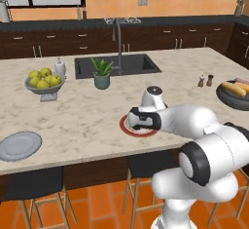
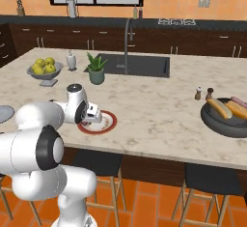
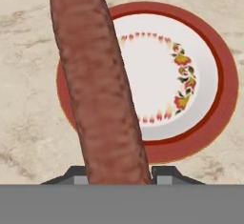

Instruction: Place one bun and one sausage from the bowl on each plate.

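1. Here the gripper (image 3: 119, 173) holds the dark sausage (image 3: 97, 85) between its tips, above the red-rimmed plate (image 3: 209, 118).
2. The plate lies near the counter's (image 1: 87, 111) front edge.
3. The bowl (image 2: 226, 122), at the right end, holds two buns (image 2: 219, 107) and a pink sausage (image 2: 239, 101).
4. The grey plate (image 1: 19, 145) lies far left.

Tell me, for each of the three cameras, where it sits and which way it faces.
Left base view: behind the arm, to its left, looking forward and down over the island counter; the white arm rises lower right.
Right base view: behind, to its right; the arm rises lower left.
Hand view: on the hand, looking down along the gripper past the held sausage.
All three share the red-rimmed plate; both base views share the dark bowl.
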### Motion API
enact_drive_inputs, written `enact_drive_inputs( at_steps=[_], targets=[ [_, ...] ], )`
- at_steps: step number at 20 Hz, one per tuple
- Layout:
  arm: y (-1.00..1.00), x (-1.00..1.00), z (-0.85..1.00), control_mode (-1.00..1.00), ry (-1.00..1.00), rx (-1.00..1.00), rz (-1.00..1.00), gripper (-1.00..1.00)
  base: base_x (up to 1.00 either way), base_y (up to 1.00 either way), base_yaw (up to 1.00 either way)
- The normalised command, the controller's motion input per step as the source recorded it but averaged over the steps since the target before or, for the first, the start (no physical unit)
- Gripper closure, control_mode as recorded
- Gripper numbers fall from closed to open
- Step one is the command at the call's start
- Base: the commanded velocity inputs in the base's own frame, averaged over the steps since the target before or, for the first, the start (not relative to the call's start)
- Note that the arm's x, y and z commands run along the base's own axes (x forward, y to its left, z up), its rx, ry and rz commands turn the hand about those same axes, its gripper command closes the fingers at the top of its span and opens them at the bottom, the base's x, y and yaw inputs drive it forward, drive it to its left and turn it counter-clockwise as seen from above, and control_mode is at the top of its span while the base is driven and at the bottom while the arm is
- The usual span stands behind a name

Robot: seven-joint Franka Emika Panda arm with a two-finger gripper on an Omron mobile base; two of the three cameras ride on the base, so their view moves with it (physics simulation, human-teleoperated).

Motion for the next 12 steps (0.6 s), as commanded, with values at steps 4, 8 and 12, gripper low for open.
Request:
enact_drive_inputs(
  at_steps=[4, 8, 12],
  targets=[
    [0.0, 0.0, -0.15, -1.0, -0.01, 0.0, 0.0, 1.0, 0.0, 0.0, 0.0],
    [0.0, 0.0, -0.11, -1.0, 0.0, 0.0, 0.0, 1.0, 0.0, 0.0, 0.0],
    [0.0, 0.19, -0.01, -1.0, 0.0, 0.0, 0.0, 1.0, 0.0, 0.0, 0.0]
  ],
)
